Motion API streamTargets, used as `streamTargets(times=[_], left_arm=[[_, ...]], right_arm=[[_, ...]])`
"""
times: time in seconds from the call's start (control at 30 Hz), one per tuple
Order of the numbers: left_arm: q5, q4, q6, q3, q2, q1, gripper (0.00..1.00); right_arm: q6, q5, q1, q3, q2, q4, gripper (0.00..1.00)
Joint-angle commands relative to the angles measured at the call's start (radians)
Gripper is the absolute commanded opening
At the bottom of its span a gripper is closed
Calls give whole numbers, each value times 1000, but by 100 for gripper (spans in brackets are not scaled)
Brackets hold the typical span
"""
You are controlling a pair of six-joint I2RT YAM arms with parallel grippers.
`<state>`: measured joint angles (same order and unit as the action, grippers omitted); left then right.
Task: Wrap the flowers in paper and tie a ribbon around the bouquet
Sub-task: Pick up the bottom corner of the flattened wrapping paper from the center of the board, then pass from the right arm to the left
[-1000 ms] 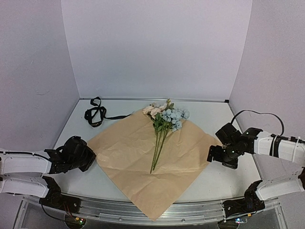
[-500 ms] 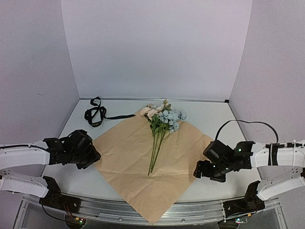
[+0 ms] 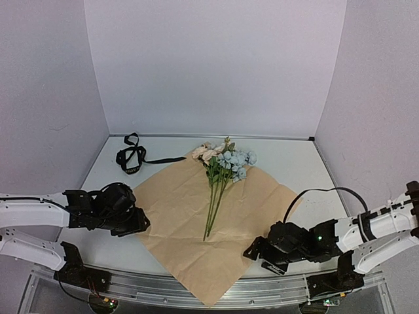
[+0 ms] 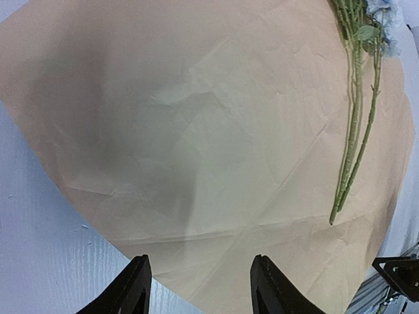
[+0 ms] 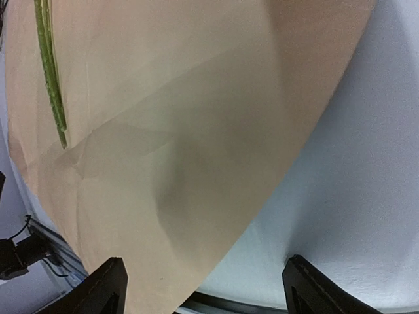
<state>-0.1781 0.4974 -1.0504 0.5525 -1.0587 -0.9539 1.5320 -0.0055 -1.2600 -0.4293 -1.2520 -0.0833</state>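
White tabletop (image 3: 298, 167) stretches ahead of me between plain pale lilac walls (image 3: 209, 65), with a silver metal rail (image 3: 163, 288) along its near edge. Closest to that rail, my right pincer (image 5: 209, 294) hangs low over the near right border of the large, creased tan-brown paper sheet (image 3: 183, 203). Its two black fingers (image 5: 108, 291) are spread wide with nothing between them. Under the gap the sheet's edge runs diagonally, with paper on one side and bare table on the other. A little farther in, my left pincer (image 4: 200, 294) hovers at the sheet's left border. Its jaws are parted by a moderate gap and hold nothing, and the paper's edge lies just below them. The sheet lies flat like a diamond, tan side up, and its nearest corner overlaps the rail. Along its middle rests the small bunch of artificial flowers (image 3: 226, 159). The thin green stems (image 4: 353, 131) point toward me and end about mid-sheet. The pale pink and cream blooms and the light blue ones lie at the sheet's far corner. Beyond the paper, at the back left of the table, the narrow black ribbon (image 3: 131, 157) lies in loose loops, with one tail trailing right toward the blooms.
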Motion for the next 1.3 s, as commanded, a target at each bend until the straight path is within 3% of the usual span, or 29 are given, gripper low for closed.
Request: streamTargets(times=[0.0,0.2,0.4,0.5,0.63,0.8,1.03,1.27], left_arm=[[4,-11,76,53,57,-6,55],[25,-32,124,48,85,-9,55],[90,-117,185,30,97,-25,53],[135,-180,222,14,110,-41,53],[206,-274,282,-8,111,-74,51],[152,-346,368,6,63,-245,53],[-132,-395,493,38,-31,-593,64],[-311,-406,585,100,-151,-785,74]], right_arm=[[202,52,-75,43,-109,197,84],[368,158,-202,50,-200,335,79],[347,256,-236,13,-201,313,67],[319,309,-236,2,-196,314,53],[289,337,-236,-30,-192,313,23],[288,340,-223,-63,-181,313,1],[400,343,-203,-138,-135,185,0],[509,372,-200,-245,-77,-70,0]])
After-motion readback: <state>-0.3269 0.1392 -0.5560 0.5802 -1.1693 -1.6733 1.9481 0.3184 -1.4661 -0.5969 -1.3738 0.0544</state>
